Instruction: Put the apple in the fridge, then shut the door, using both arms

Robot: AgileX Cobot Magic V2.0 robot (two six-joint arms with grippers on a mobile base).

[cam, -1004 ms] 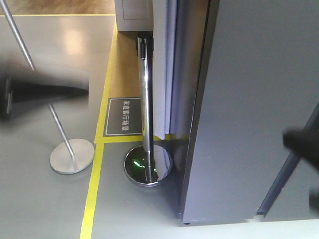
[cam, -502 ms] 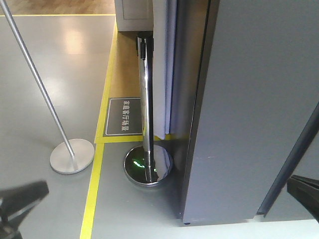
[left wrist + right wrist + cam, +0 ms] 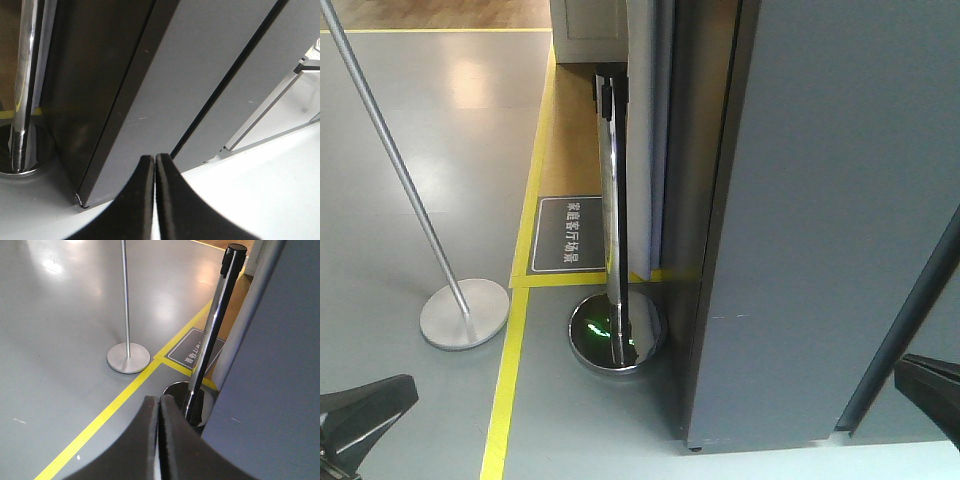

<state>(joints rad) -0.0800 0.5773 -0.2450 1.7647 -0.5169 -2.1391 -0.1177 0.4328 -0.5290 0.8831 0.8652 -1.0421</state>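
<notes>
While upright, the fridge (image 3: 820,220) shows smooth grey sides.

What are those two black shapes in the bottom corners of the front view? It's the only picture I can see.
Observer: Gripper tips. The left wrist view shows the left gripper with its fingers pressed together and nothing between them.
Operator: And the one on the right?
Observer: The right wrist view shows the right gripper shut and empty too.
Operator: So where's the apple?
Observer: No apple shows in any view. The wrist cameras see grey panels, floor and the chrome post.
</notes>
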